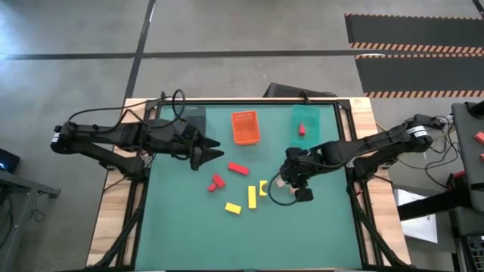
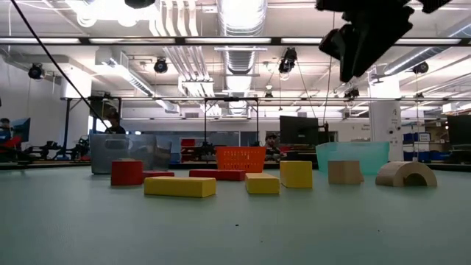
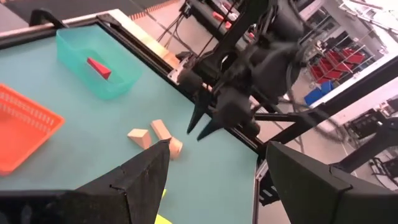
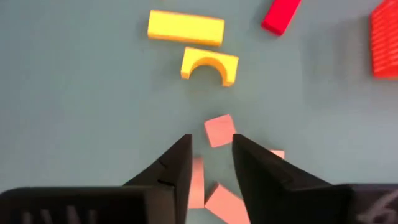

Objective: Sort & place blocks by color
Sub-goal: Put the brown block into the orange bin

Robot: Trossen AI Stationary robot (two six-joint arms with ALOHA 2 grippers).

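Observation:
Loose blocks lie flat mid-table: red bars [image 1: 238,168] [image 1: 218,181], yellow pieces [image 1: 233,207] [image 1: 252,197] [image 1: 262,187], and a small cluster of tan blocks [image 1: 280,181]. One red block [image 1: 301,130] sits inside the teal tray. My right gripper [image 4: 211,146] is open and points down over the tan blocks [image 4: 219,130]. In the low view it hangs well above the table [image 2: 360,37]. My left gripper [image 1: 212,155] is open and hovers left of the red bars, holding nothing [image 3: 217,149].
Along the far edge stand a dark grey tray [image 1: 193,117], an orange tray [image 1: 245,127] and a teal tray [image 1: 308,121]. A yellow bar [image 4: 185,28] and a yellow arch [image 4: 210,65] lie just left of the tan cluster. The nearest part of the green mat [image 1: 249,242] is bare.

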